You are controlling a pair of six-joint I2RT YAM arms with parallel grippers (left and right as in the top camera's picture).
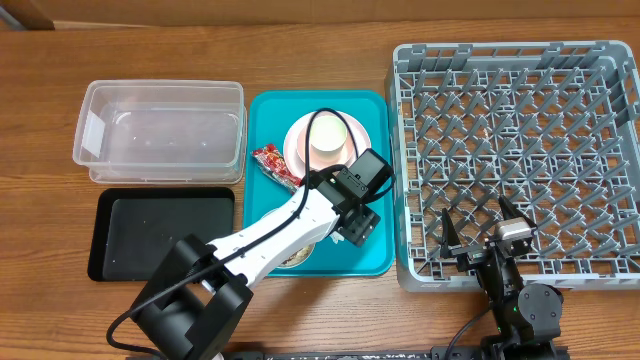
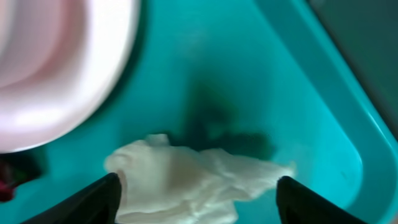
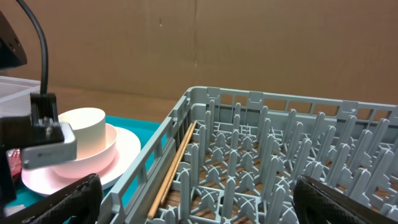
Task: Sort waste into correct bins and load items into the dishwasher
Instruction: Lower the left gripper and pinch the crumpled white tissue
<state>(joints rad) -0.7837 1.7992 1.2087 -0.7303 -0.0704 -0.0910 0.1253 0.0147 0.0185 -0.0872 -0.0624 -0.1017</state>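
Left wrist view: the tissue (image 2: pixel 177 186) lies left to right inside my left gripper (image 2: pixel 198 182), fingers open, not squeezing. My right gripper (image 1: pixel 478 228) is far away.

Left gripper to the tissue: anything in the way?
Nothing visible. The crumpled tissue lies uncovered on the teal tray, between the open fingers of the left gripper. The pink plate sits off to one side, apart from the tissue.
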